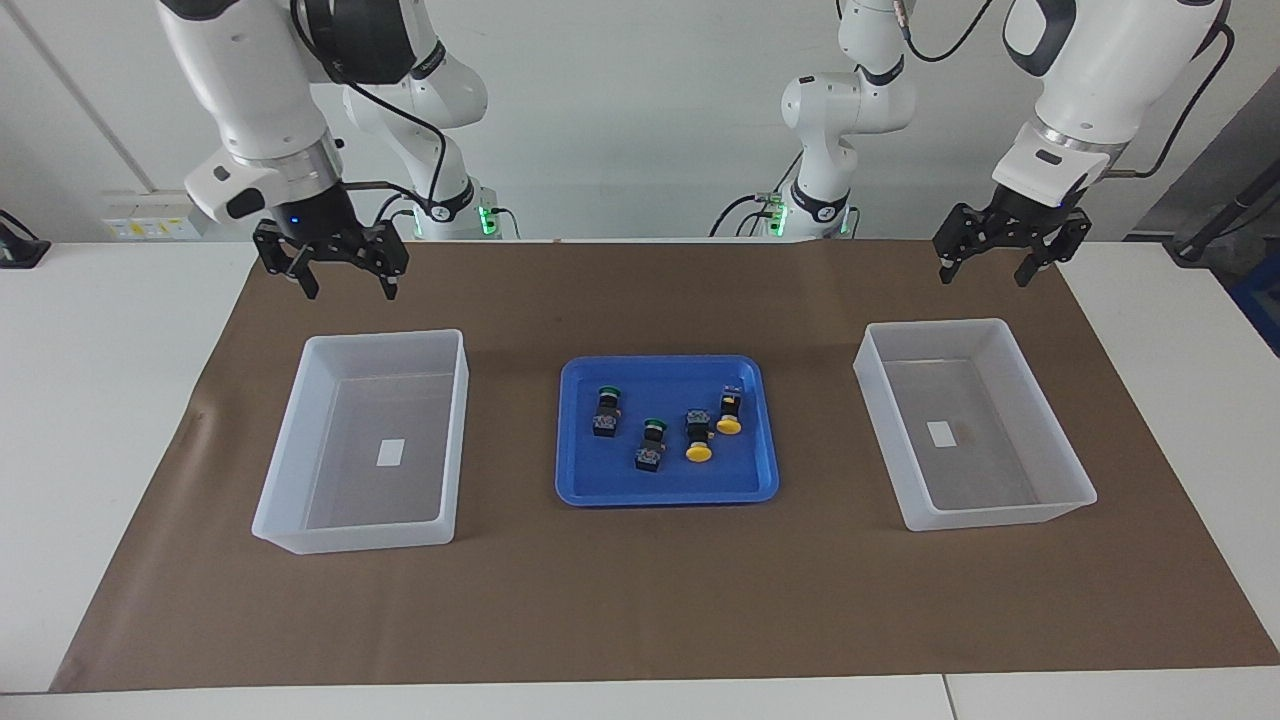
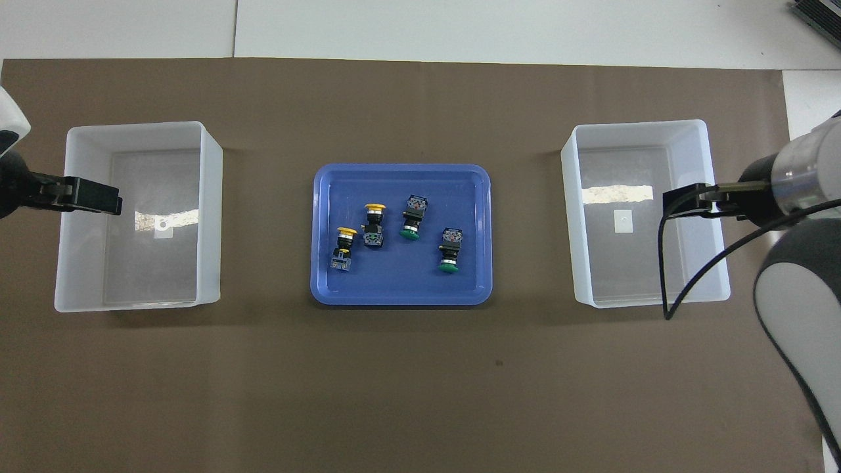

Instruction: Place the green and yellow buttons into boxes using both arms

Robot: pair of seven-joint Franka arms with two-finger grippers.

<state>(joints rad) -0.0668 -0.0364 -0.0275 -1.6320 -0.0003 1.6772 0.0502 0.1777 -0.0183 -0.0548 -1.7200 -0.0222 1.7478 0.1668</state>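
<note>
We can read no writing: each of the two boxes, one [image 1: 365, 440] at the right arm's end and one [image 1: 970, 420] at the left arm's end, carries only a blank white label sticker [image 1: 392, 452] on its floor. Between them, on brown paper [image 1: 640, 600] over a white table [image 1: 90, 400] before a pale wall, sits a blue tray [image 1: 575, 490] holding all four buttons, green [image 1: 606, 411] [image 1: 651, 444] toward its nine o'clock in the facing view, yellow [image 1: 697, 437] [image 1: 729, 409] toward three. Our right gripper [image 1: 345, 278] and left gripper [image 1: 985, 262] hang with fingers spread and nothing in them, each at twelve o'clock of its box.

Left tool [image 1: 995, 262] and right tool [image 1: 343, 272] both raised, fingers spread, pointing down
</note>
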